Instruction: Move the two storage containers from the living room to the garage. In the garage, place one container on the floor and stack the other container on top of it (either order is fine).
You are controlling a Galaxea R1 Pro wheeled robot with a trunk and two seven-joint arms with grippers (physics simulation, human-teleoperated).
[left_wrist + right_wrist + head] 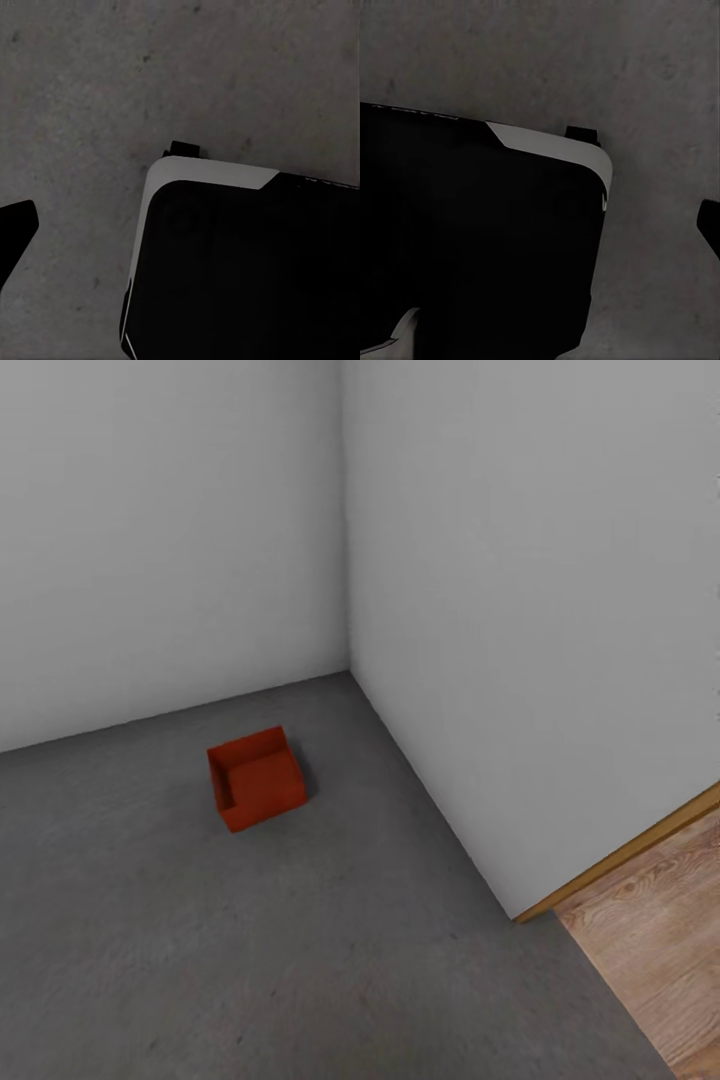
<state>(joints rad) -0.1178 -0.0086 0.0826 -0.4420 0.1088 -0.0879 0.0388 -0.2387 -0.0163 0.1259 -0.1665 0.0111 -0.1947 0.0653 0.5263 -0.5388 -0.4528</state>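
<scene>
left gripper: dark fingertip at frame edge, spread can't tell, holds nothing seen
right gripper: dark tip at edge, spread can't tell
robot base: black, white rim, over floor
container: one orange-red bin on grey floor, near wall corner, apart from both walls
walls: pale grey
open room: bare concrete around bin
edge: wood floor starts right, past wall end

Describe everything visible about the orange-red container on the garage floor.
The storage container is a plain orange-red, lidless rectangular bin with thin, low walls and an empty inside; it looks like plastic. It sits upright, roughly square with the walls, on the dark grey concrete floor near the corner of two pale grey walls, clear of both. Nothing touches it but the floor, and nothing is stacked on it.
</scene>
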